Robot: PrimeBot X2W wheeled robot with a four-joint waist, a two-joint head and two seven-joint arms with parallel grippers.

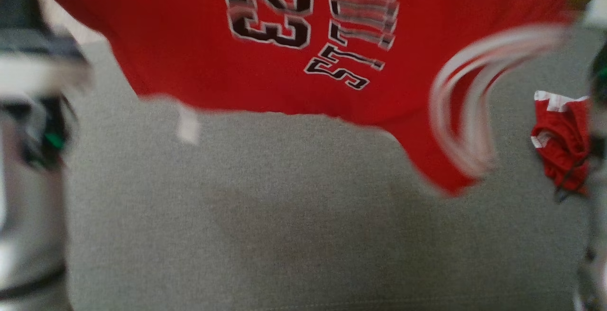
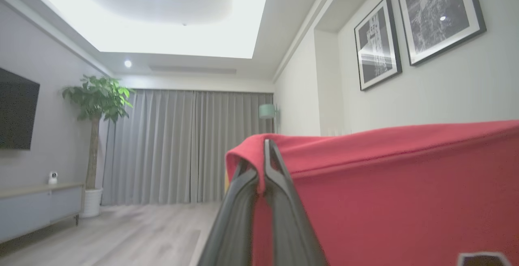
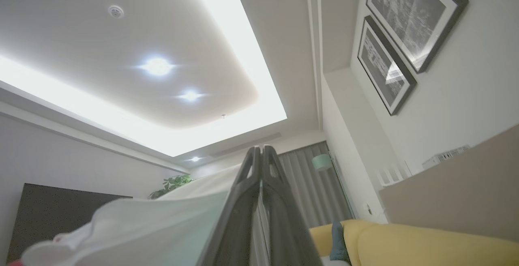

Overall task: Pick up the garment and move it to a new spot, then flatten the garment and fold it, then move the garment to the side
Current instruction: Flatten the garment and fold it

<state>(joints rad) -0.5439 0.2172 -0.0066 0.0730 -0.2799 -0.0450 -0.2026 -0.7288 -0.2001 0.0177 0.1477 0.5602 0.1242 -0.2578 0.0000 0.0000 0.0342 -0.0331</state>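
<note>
Another item (image 1: 564, 150), red shorts with white panels, lies crumpled on the grey cushion (image 1: 284, 216) at the right edge of the head view. The garment hangs across the top there: a red jersey (image 1: 189, 55) with "23" and block lettering, a white-striped armhole (image 1: 455, 112) and a small white tag (image 1: 188, 126). In the left wrist view my left gripper (image 2: 265, 144) is shut on a red corner of the jersey (image 2: 405, 185). My right gripper (image 3: 262, 152) is shut on pale cloth (image 3: 162, 225), which I take to be the jersey's white trim.
Blurred pale arm parts flank the head view at left (image 1: 33, 126) and right (image 1: 597, 112). The wrist views look into the room: a wall television (image 2: 16, 110), a potted plant (image 2: 97, 99), grey curtains (image 2: 182, 144), framed pictures (image 2: 438, 14) and a yellow sofa (image 3: 425, 245).
</note>
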